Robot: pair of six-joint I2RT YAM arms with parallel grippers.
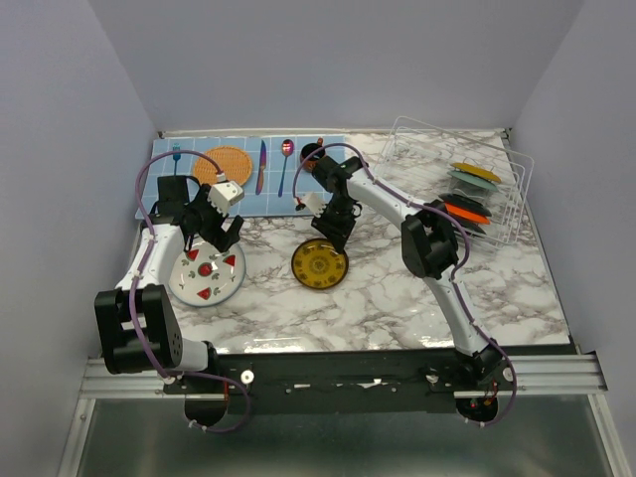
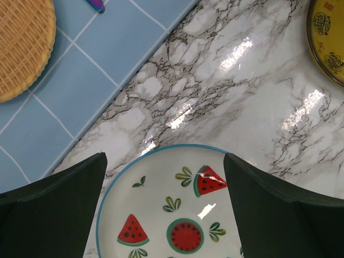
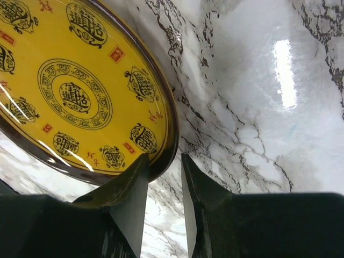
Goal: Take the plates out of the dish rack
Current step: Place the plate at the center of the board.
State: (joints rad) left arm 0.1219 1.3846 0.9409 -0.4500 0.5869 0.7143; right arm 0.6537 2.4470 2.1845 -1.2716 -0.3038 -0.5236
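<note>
The white wire dish rack [image 1: 415, 130] stands at the back right and holds several plates, among them a yellow one [image 1: 476, 172] and an orange-red one [image 1: 465, 210]. A white plate with red watermelon wedges [image 1: 207, 275] lies flat at the left. My left gripper [image 1: 215, 237] hovers open over its far rim [image 2: 161, 150], touching nothing. A mustard-yellow patterned plate [image 1: 319, 264] lies in the middle of the table. My right gripper [image 1: 335, 231] is opening at its far rim [image 3: 167, 141], one finger over the plate and one outside.
A blue tiled mat [image 1: 248, 194] lies at the back left. It carries an orange woven disc [image 1: 225, 165], a knife [image 1: 261, 166], a spoon [image 1: 286, 159] and a fork [image 1: 176, 154]. Grey walls close the sides and the back.
</note>
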